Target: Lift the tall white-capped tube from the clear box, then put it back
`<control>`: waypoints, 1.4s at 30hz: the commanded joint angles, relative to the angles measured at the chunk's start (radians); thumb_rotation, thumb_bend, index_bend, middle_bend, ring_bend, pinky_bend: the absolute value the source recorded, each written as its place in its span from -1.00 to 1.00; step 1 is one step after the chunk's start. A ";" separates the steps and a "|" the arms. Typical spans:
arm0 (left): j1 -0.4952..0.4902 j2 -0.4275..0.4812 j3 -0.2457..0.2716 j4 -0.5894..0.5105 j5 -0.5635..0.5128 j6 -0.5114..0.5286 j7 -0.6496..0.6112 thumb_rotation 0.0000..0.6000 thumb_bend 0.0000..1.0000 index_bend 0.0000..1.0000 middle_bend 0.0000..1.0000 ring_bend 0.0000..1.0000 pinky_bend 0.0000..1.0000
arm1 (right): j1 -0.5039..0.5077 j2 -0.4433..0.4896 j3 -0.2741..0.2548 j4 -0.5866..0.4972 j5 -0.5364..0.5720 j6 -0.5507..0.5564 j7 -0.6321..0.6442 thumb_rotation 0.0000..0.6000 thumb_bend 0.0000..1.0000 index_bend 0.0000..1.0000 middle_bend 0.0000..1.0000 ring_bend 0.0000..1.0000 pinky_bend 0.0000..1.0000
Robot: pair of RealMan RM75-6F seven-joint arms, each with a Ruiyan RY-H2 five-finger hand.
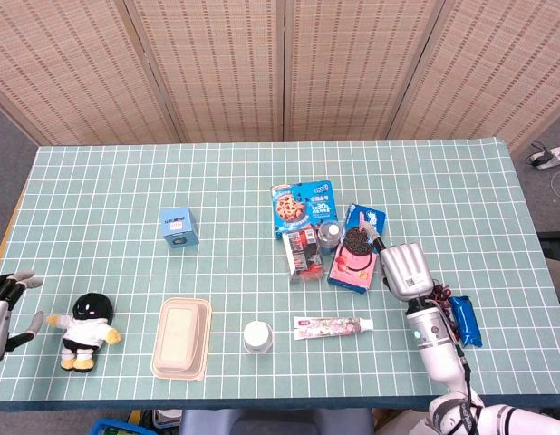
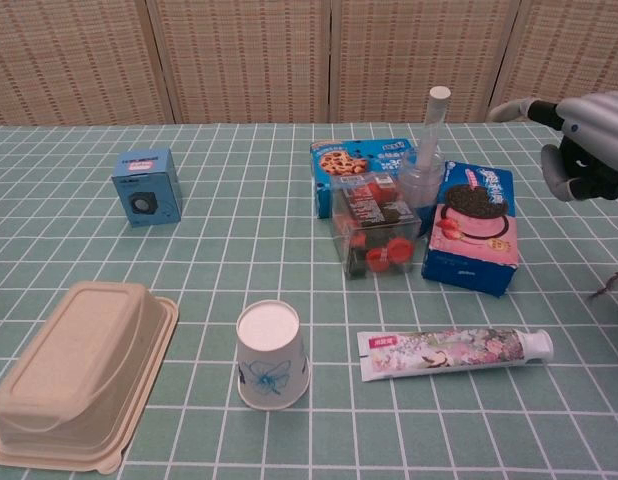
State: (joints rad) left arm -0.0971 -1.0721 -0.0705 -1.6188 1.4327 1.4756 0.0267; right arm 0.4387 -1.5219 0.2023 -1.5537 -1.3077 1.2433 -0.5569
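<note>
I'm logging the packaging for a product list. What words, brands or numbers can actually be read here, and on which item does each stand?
None reads clearly.
Chocolate-chip cookie box: white lettering, blurred.
Pink-and-blue cookie box: print too small.
Toothpaste tube: red label, illegible.
Small blue box: pink label, illegible.
Paper cup: butterfly drawing, no text.
Clear box: dark labels, unreadable.
</note>
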 commanded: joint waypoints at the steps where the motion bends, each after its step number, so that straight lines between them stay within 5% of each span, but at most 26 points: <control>1: 0.002 0.002 -0.002 -0.001 -0.003 0.002 -0.002 1.00 -0.28 -0.25 -0.52 -0.64 -0.33 | 0.010 -0.011 -0.006 0.005 0.007 -0.009 -0.018 1.00 0.56 -0.76 1.00 1.00 1.00; 42: 0.021 0.033 -0.026 -0.010 -0.045 0.012 -0.039 1.00 -0.28 -0.24 -0.52 -0.64 -0.33 | 0.103 -0.057 -0.012 -0.040 0.056 -0.029 -0.131 1.00 0.59 -0.76 1.00 1.00 1.00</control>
State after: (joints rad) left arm -0.0764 -1.0396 -0.0967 -1.6289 1.3880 1.4872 -0.0119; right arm 0.5411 -1.5791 0.1896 -1.5938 -1.2516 1.2138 -0.6879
